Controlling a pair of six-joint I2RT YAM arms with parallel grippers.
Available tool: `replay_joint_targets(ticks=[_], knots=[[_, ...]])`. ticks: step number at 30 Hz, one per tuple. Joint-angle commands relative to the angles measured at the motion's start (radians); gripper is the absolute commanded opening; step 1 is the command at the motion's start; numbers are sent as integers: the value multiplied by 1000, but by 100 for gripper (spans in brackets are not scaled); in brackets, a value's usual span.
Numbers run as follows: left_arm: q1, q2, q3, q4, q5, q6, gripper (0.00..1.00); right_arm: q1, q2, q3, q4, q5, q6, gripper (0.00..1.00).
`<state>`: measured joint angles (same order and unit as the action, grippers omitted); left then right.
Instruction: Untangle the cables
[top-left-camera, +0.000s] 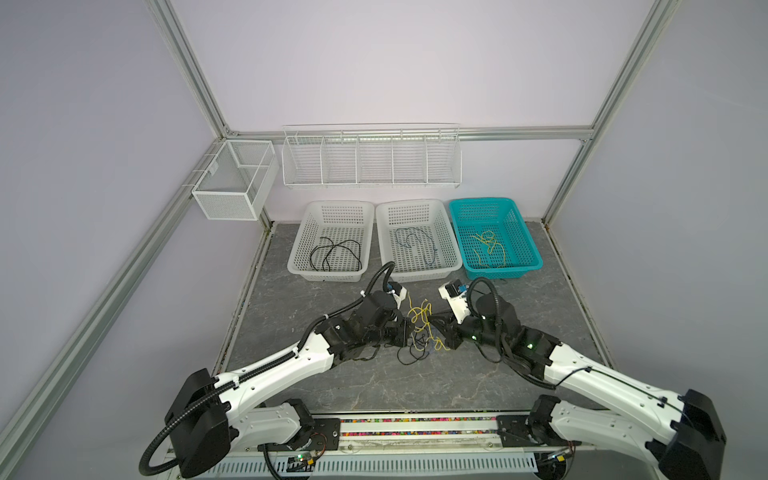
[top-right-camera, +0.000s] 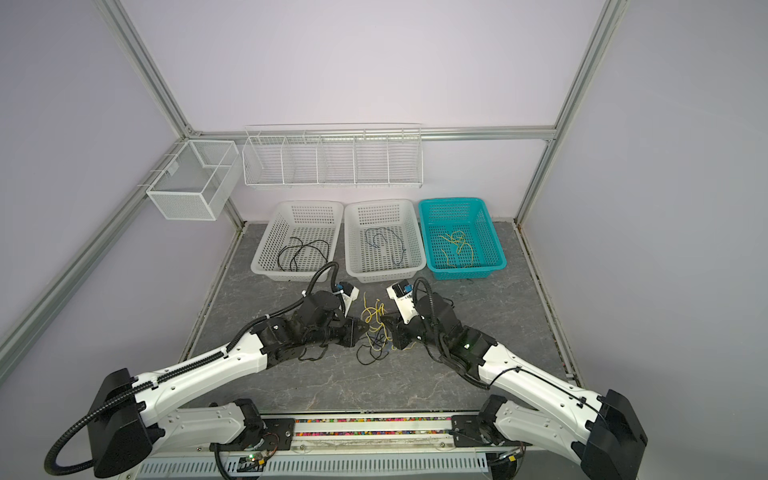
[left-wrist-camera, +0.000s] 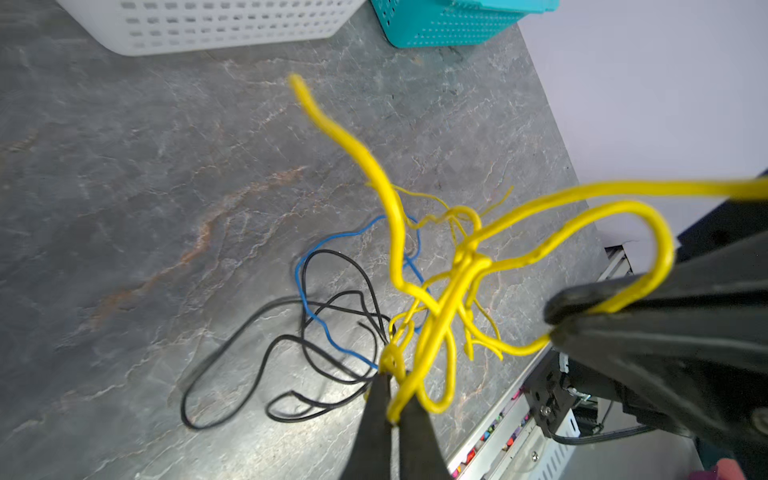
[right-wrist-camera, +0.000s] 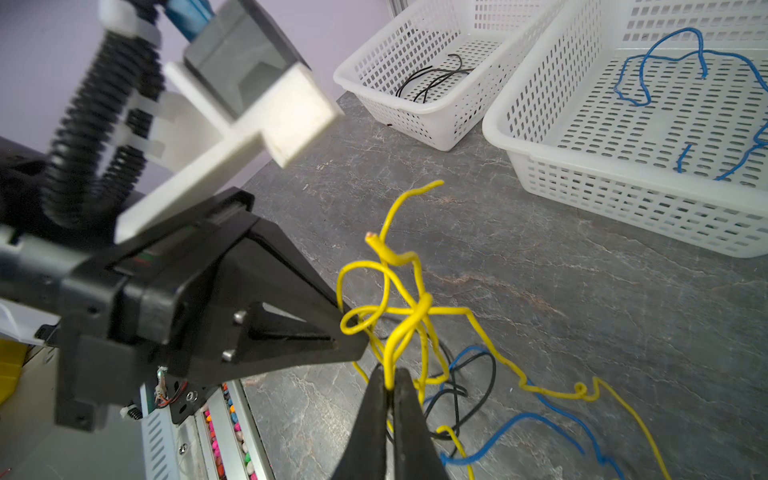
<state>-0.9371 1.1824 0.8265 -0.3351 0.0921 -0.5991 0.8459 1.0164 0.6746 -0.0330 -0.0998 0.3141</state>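
Observation:
A knot of yellow cables (top-left-camera: 420, 319) (top-right-camera: 374, 316) hangs lifted between my two grippers at mid-table. Black cable (left-wrist-camera: 332, 307) and blue cable (left-wrist-camera: 309, 291) loops trail from it onto the stone top, as the left wrist view shows. My left gripper (left-wrist-camera: 392, 384) (top-left-camera: 409, 332) is shut on a yellow strand at the knot's lower edge. From the opposite side my right gripper (right-wrist-camera: 389, 376) (top-left-camera: 435, 322) is shut on another yellow loop. More blue cable (right-wrist-camera: 519, 419) lies under the knot in the right wrist view.
Three baskets stand behind the tangle: a white basket (top-left-camera: 338, 203) holding black cables, a white basket (top-left-camera: 409, 202) with blue cable, and a teal basket (top-left-camera: 484, 200) with yellow ones. A wire rack (top-left-camera: 371, 158) and mesh box (top-left-camera: 232, 178) hang on the walls.

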Motion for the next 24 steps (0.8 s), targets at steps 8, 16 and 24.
replay_joint_targets(ticks=[8, 16, 24], knots=[[127, -145, 15, -221, -186, 10, 0, -2, 54, 42, -25, -136, -24, 7], [202, -227, 51, -367, -322, 11, 0, 1, 135, 99, -98, -184, -58, 7], [345, -309, 63, -489, -336, 35, 0, -7, 84, 93, -143, -72, -76, 7]])
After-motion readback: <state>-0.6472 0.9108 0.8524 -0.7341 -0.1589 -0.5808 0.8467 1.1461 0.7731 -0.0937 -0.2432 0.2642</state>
